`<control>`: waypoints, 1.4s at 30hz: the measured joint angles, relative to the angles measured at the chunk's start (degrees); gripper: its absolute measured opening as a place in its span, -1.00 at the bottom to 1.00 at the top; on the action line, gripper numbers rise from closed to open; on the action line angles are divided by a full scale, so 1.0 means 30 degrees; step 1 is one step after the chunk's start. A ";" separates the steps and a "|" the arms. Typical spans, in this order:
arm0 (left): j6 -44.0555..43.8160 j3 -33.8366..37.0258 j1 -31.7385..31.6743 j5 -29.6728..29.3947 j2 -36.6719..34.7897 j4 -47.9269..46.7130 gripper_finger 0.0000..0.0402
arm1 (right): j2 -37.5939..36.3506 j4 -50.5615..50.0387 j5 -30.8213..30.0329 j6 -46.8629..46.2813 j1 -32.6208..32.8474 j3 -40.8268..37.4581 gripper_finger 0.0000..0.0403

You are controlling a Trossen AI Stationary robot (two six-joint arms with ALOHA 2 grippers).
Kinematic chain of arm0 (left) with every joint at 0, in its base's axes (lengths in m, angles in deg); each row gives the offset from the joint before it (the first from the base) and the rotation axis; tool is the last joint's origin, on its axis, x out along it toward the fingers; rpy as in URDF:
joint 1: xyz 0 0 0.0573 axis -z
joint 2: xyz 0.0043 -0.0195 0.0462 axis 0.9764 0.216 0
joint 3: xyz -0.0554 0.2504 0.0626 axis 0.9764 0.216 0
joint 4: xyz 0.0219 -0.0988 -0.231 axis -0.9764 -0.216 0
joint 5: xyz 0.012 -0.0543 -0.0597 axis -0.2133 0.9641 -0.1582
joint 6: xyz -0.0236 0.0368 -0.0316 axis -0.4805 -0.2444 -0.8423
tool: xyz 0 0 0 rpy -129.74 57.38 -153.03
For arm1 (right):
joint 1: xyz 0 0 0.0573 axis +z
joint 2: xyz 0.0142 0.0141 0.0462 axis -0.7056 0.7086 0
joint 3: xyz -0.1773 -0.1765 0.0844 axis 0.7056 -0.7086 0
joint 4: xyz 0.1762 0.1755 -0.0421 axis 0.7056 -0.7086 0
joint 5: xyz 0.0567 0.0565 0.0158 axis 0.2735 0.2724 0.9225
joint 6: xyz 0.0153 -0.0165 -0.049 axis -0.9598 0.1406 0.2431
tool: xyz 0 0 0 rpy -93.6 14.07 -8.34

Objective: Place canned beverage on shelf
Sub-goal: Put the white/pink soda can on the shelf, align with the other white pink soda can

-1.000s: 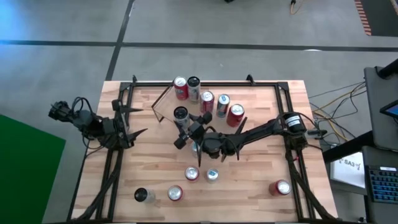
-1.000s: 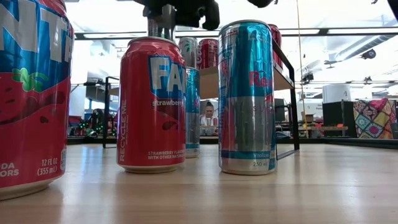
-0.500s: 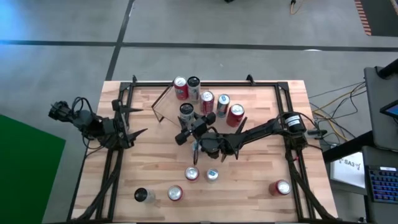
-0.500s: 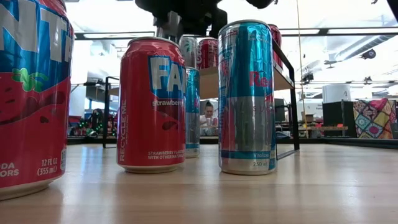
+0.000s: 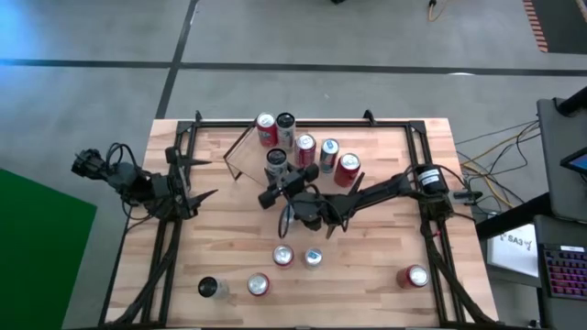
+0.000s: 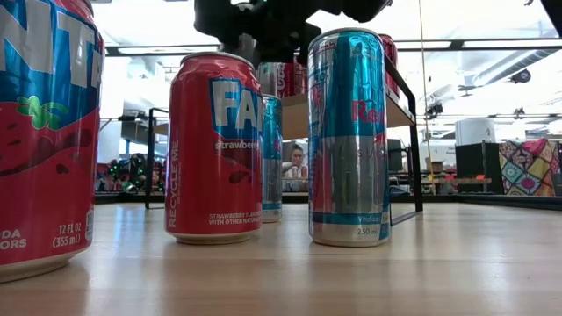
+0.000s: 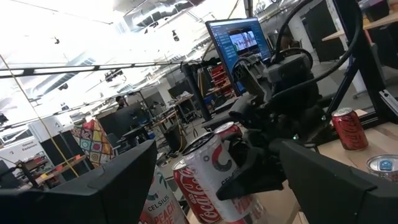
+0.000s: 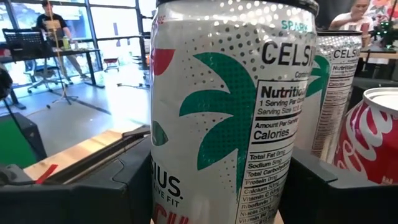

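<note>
seemingly, can [image 8: 230,112] between right gripper [image 5: 280,181] fingers

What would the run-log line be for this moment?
right gripper: shut on Celsius can, at shelf | left gripper: open, waiting at table's left | placement: not yet done

Fanta can [image 6: 39,132] cropped at left edge

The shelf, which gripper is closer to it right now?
Right. The right gripper is over the shelf, shut on a white can; the left gripper waits, open, at the table's left edge.
</note>
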 joint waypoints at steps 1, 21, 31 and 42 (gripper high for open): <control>0.0000 0.0000 0.0000 0.0000 0.0000 0.0000 0.63 | 0.0000 -0.0063 -0.0008 -0.0007 -0.0045 0.0000 0.15; 0.0000 0.0000 0.0007 0.0000 0.0000 0.0000 0.63 | 0.0000 -0.1516 -0.0029 -0.0799 -0.0303 0.0000 0.23; 0.0000 0.0000 0.0001 0.0000 0.0000 -0.0015 0.63 | 0.0000 -0.1787 0.0020 -0.0545 -0.0438 0.0000 0.24; 0.0000 0.0000 0.0007 0.0000 0.0000 -0.0160 0.63 | 0.0000 -0.2042 0.0007 -0.0488 -0.0487 0.0000 0.55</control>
